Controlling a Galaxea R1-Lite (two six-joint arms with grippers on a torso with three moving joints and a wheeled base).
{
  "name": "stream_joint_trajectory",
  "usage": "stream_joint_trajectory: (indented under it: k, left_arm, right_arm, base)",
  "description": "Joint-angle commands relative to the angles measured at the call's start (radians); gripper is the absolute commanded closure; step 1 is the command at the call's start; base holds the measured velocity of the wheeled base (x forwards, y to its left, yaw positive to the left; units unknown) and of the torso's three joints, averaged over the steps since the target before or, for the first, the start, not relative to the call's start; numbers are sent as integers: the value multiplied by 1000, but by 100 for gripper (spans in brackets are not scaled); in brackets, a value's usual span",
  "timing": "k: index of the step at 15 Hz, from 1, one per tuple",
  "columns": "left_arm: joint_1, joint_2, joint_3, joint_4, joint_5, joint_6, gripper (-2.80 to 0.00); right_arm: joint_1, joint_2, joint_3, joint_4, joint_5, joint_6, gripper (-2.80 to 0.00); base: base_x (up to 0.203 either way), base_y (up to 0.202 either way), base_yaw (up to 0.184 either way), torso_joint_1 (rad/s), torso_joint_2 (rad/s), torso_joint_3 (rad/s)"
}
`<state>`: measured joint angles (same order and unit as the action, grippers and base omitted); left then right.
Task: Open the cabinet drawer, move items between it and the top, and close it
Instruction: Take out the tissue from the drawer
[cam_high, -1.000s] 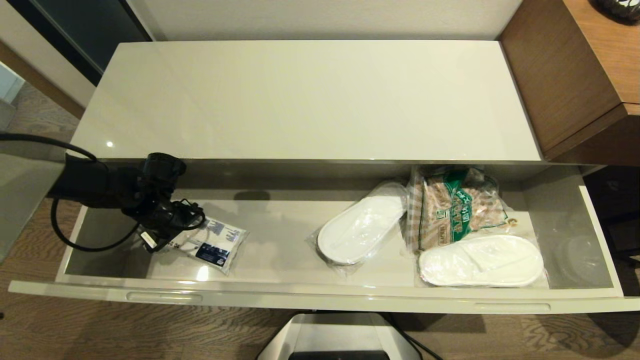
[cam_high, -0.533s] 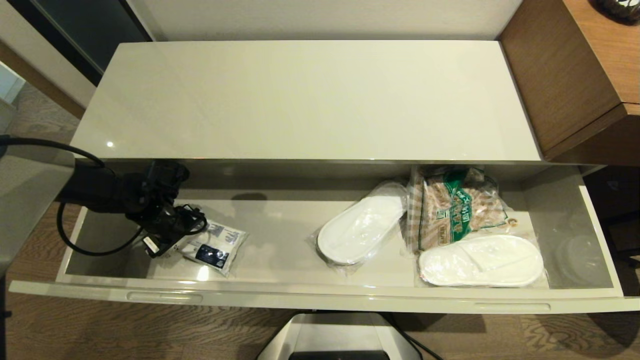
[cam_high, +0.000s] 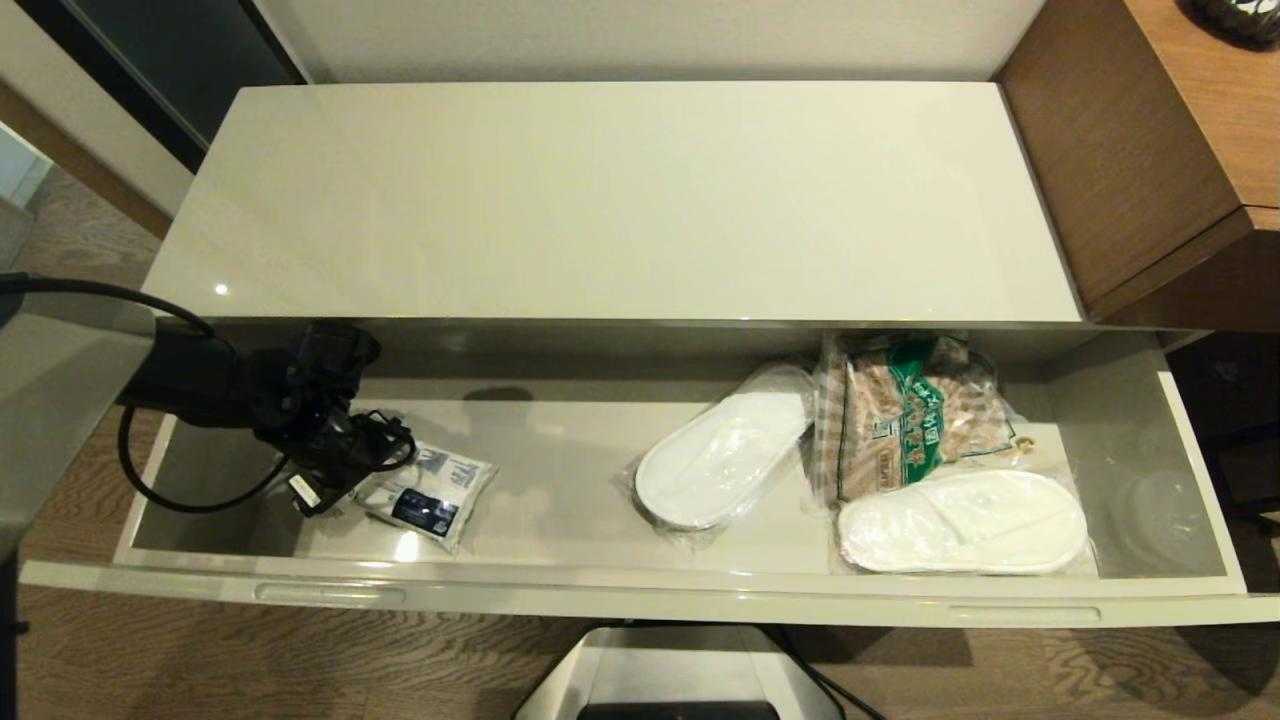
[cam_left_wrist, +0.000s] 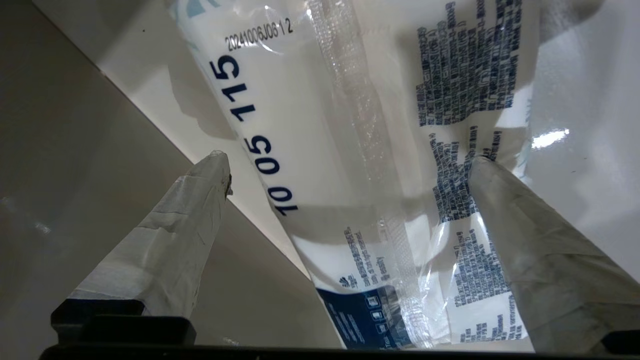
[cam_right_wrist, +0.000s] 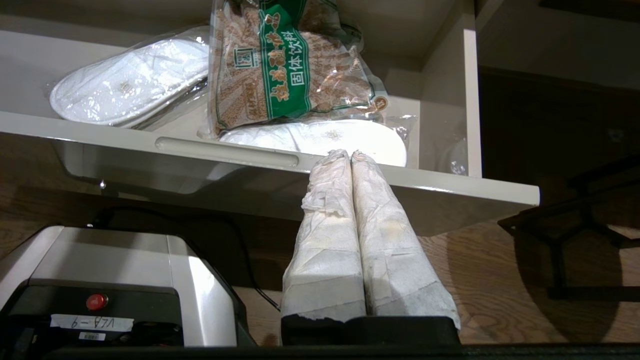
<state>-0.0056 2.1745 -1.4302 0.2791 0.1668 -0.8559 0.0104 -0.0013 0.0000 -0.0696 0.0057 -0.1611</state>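
Nearest the robot, the right gripper (cam_right_wrist: 351, 156) hangs low before the pulled-out wide glossy grey-beige cabinet drawer (cam_high: 640, 597), its two tape-wrapped fingers pressed together with nothing between them, their tips near the drawer's front edge beside a recessed slot handle (cam_right_wrist: 226, 151). Just beyond those tips lies a white slipper in clear wrap (cam_right_wrist: 320, 140), and past it the large clear plastic bag with green print and brown contents (cam_right_wrist: 285, 65).

Inside the drawer's left end, the left gripper (cam_high: 365, 478) reaches down over the small white packet with blue-grey print and a dark label (cam_high: 430, 487). Its fingers (cam_left_wrist: 170, 240) are spread wide, one on each side of the packet, not clamped on it.

Farther back, the long glossy cream-beige cabinet top (cam_high: 620, 200) stretches above the drawer.
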Motion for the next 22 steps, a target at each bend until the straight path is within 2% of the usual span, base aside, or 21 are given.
stream_joint_trajectory:
  k: [1, 5, 6, 7, 15, 19, 22]
  left_arm:
    - [-13, 18, 2, -15, -3, -5, -280]
    - [-22, 30, 0, -21, -7, -5, -280]
    - [-24, 41, -9, -20, -10, -3, -7]
    - [-25, 48, -8, -20, -10, -3, 0]
    - [-31, -15, 5, -9, -16, -6, 0]
    - [-41, -168, 49, 1, -65, -5, 0]
    - [-54, -357, 94, 70, -92, -5, 0]
  right_arm:
    - [0, -11, 2, 1, 0, -2, 0]
    - [0, -11, 2, -1, 0, -2, 0]
    - [0, -11, 2, -1, 0, -2, 0]
    - [0, -11, 2, -1, 0, -2, 0]
    - [0, -11, 2, -1, 0, -2, 0]
    - [0, -11, 2, -1, 0, -2, 0]
    - [0, -11, 2, -1, 0, -2, 0]
  base:
    - [0, 0, 0, 0, 0, 0]
    - [0, 0, 0, 0, 0, 0]
    - [0, 0, 0, 0, 0, 0]
    - [0, 0, 0, 0, 0, 0]
    - [0, 0, 0, 0, 0, 0]
    - [0, 0, 0, 0, 0, 0]
    - [0, 0, 0, 0, 0, 0]
